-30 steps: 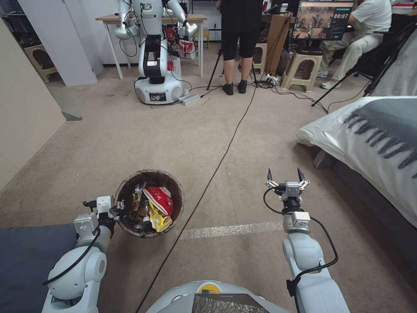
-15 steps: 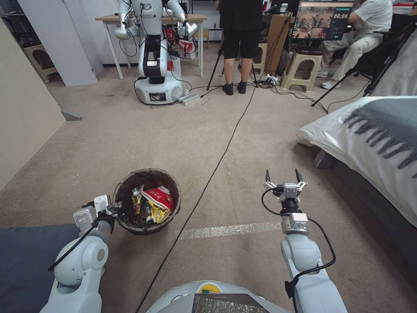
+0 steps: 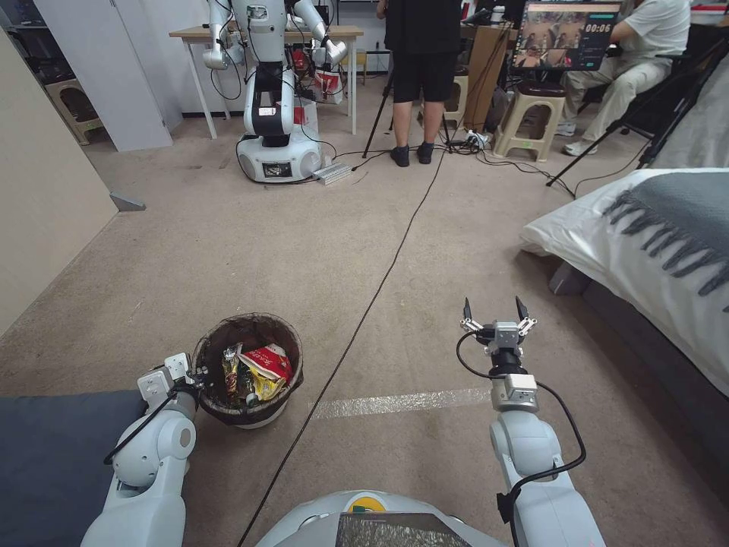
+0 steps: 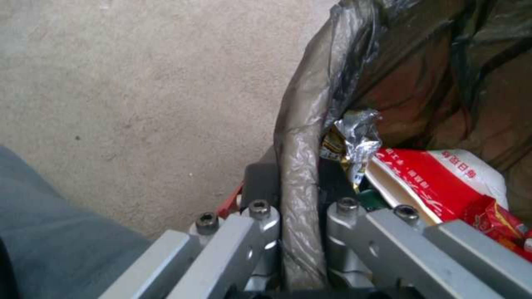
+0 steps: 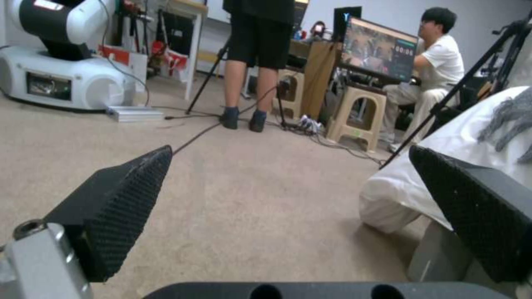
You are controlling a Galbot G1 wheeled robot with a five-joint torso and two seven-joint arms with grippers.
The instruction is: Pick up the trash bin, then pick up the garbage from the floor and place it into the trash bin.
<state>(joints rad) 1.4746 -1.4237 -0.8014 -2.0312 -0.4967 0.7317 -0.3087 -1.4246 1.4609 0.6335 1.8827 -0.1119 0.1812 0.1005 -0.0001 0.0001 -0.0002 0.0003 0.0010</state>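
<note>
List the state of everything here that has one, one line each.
trash bin: upright, holding wrappers, gripped at its rim.
left gripper: shut on the bin's rim.
right gripper: open, empty, above the carpet.
garbage: inside the bin.

Beige carpeted floor [image 3: 228,251] carries the trash bin [image 3: 247,371], a black cable [image 3: 364,311] running across, and a strip of clear tape [image 3: 402,401] beside it

monitor [image 3: 566,34] timer reading 00:06, red wrapper [image 4: 443,178] with unreadable white characters
</note>
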